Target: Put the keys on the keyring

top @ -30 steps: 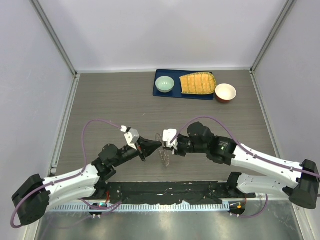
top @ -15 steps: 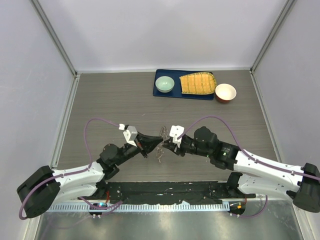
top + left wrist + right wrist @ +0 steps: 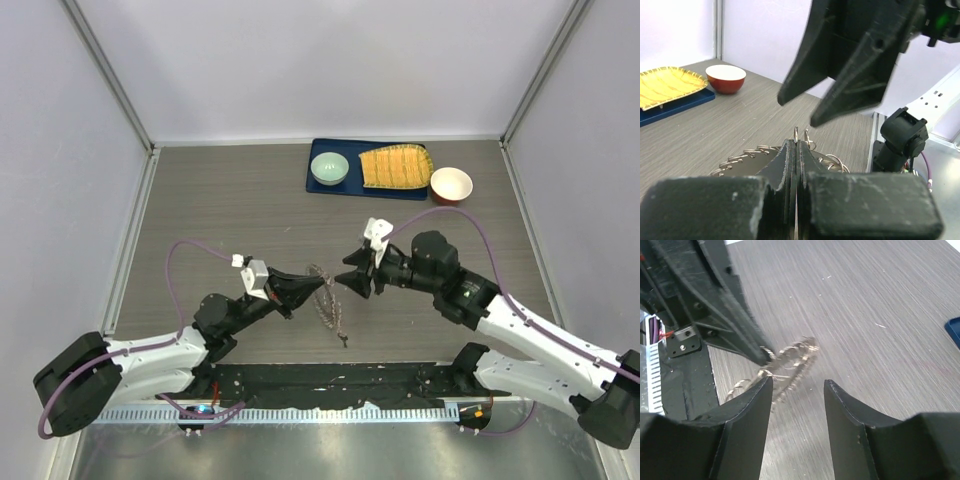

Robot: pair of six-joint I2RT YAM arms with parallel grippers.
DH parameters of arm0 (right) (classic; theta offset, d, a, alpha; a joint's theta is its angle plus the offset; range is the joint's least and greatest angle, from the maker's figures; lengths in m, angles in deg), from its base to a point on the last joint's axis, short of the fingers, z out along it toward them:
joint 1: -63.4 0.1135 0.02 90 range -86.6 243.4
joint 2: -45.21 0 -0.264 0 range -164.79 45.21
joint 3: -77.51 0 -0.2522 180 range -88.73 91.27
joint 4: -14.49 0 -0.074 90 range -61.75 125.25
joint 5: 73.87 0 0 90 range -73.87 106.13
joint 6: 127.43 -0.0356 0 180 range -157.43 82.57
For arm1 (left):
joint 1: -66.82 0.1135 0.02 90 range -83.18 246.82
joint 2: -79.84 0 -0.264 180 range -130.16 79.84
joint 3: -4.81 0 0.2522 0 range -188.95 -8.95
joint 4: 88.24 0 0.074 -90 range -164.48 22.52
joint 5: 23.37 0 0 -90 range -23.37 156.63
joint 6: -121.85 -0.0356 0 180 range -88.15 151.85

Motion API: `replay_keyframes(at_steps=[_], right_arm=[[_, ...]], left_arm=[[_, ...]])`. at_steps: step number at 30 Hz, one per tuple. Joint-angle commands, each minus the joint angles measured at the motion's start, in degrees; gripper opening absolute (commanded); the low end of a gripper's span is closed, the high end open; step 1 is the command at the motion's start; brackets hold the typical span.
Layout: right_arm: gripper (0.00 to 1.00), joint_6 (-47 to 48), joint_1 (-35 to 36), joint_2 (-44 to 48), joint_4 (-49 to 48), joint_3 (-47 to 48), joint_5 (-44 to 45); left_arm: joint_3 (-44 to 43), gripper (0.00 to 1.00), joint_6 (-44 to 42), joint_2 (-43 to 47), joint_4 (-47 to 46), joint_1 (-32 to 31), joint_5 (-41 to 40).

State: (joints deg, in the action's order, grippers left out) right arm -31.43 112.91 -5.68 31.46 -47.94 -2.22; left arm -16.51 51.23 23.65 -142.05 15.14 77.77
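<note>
Two things: left end effector (image 3: 322, 285) clamped on the keyring (image 3: 329, 307), right end effector (image 3: 352, 282) spread apart. Hold that ring steady.

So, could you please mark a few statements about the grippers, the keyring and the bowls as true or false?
1. The left gripper is shut on the keyring. True.
2. The right gripper is clamped on the keyring. False: its jaws stand open and it holds nothing.
3. The red bowl sits on the blue tray. False: it stands on the table, just off the tray's right end.
4. The green bowl sits on the blue tray. True.
</note>
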Motion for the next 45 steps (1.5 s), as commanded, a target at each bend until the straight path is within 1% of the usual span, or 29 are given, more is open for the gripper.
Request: replay_keyframes(at_steps=[1,3,5,7,10,14,23,25,34,41,44,45], right_arm=[[0.52,-3.19,-6.62,-0.69,-1.70,3.24,-13.01],[0.51,-3.62,-7.41,-1.05,-2.85,3.15,-15.04],[0.49,-4.76,-8.38,-1.66,-6.87,2.45,-17.77],[0.49,-5.64,-9.26,-2.01,-8.73,1.66,-19.61],[0.48,-5.82,-10.22,-2.98,-11.46,1.13,-21.37],[0.48,-8.46,-11.37,-3.34,-15.58,0.25,-22.34],[0.44,-7.41,-11.55,-4.13,-14.72,-0.80,-25.07],[0.42,-7.32,-11.46,-3.86,-15.15,-1.42,-24.98],[0.37,-8.72,-11.46,-5.18,-17.96,-2.12,-28.40],[0.36,-9.86,-11.46,-5.62,-20.07,-2.21,-30.60],[0.34,-10.04,-11.46,-5.62,-20.69,-2.47,-30.78],[0.31,-9.96,-11.46,-5.62,-20.69,-2.48,-30.69]], left_arm=[[-0.01,0.00,-1.97,1.87,-7.40,0.00,0.29],[-0.01,0.00,-1.97,2.04,-7.40,0.00,0.55],[-0.09,0.00,-1.89,2.13,-7.40,0.00,1.17],[-0.27,0.00,-1.89,2.04,-7.31,0.00,1.43],[-0.62,0.00,-2.06,1.69,-7.14,0.00,2.22],[-1.06,0.00,-2.15,1.34,-6.87,0.00,2.57],[-2.20,0.00,-1.89,2.13,-6.43,0.00,3.10],[-2.64,0.00,-1.80,2.31,-5.91,0.00,3.36],[-3.87,0.00,-1.89,4.06,-3.27,0.00,3.89],[-4.84,0.00,-1.80,2.75,-3.09,0.00,4.77],[-5.19,0.00,-1.71,1.96,-3.62,-0.09,5.30],[-5.45,0.00,-1.45,1.69,-4.06,0.00,5.21]])
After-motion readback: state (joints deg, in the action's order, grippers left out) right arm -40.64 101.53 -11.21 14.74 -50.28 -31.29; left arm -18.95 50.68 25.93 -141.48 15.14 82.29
